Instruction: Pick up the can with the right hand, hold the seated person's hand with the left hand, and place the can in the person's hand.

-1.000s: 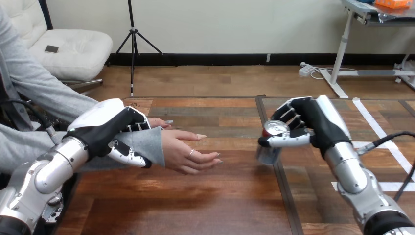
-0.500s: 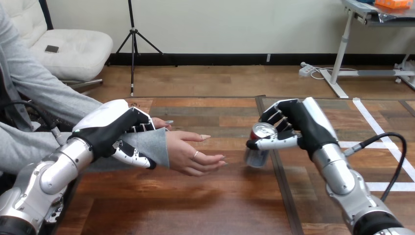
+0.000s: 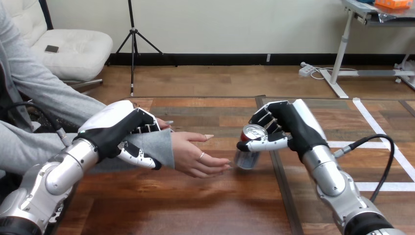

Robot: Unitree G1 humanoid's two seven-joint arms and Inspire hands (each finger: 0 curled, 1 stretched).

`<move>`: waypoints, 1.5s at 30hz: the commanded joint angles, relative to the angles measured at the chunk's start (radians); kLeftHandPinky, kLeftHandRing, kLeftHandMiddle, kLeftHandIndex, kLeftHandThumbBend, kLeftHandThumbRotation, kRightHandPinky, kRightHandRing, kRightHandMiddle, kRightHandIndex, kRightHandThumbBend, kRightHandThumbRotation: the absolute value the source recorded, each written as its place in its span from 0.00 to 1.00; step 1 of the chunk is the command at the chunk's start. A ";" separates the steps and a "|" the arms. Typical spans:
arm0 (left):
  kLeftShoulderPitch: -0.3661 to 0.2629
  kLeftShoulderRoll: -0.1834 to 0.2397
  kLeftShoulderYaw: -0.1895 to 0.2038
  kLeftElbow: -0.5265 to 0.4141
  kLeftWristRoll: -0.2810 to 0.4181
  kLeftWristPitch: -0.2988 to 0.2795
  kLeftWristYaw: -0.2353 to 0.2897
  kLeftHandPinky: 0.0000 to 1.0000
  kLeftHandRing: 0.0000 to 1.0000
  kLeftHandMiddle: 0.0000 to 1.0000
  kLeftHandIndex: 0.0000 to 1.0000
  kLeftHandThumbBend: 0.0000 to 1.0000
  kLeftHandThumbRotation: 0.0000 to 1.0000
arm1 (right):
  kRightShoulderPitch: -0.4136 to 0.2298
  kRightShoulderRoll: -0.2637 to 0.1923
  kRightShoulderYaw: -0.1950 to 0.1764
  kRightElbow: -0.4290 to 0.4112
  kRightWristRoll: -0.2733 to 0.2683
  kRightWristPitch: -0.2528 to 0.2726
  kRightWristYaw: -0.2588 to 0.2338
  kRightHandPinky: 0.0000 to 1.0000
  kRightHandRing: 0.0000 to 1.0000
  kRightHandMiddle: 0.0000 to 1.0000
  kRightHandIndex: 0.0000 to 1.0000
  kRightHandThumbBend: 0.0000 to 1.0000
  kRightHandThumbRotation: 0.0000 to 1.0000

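Head view: toward the desk's (image 3: pixel 195 210) left edge, the robot's left hand (image 3: pixel 113 129) curls fingers and thumb round the person's wrist (image 3: pixel 157 145), leaving the person's hand (image 3: pixel 195 155) open. The right hand (image 3: pixel 288 128) grips a can (image 3: pixel 247 149), tilted, above the desk's middle and just beside the person's fingertips. The can could knock those fingertips, or roll off the palm if it is let go while leaning.
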 commanded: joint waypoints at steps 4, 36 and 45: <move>-0.115 -0.090 0.021 -0.095 -0.052 -0.034 0.040 0.30 0.35 0.41 0.45 0.59 0.00 | -0.178 0.023 0.001 -0.093 -0.003 -0.025 -0.041 0.31 0.34 0.39 0.42 0.80 0.00; -0.115 -0.115 0.032 -0.095 -0.076 -0.032 0.021 0.31 0.36 0.42 0.46 0.58 0.00 | -0.211 0.083 -0.002 -0.089 0.007 -0.053 -0.026 0.32 0.35 0.40 0.42 0.77 0.00; -0.112 -0.119 0.033 -0.096 -0.075 -0.024 0.020 0.31 0.36 0.42 0.46 0.58 0.00 | -0.218 0.098 -0.002 -0.100 0.008 -0.051 -0.024 0.32 0.35 0.41 0.42 0.78 0.00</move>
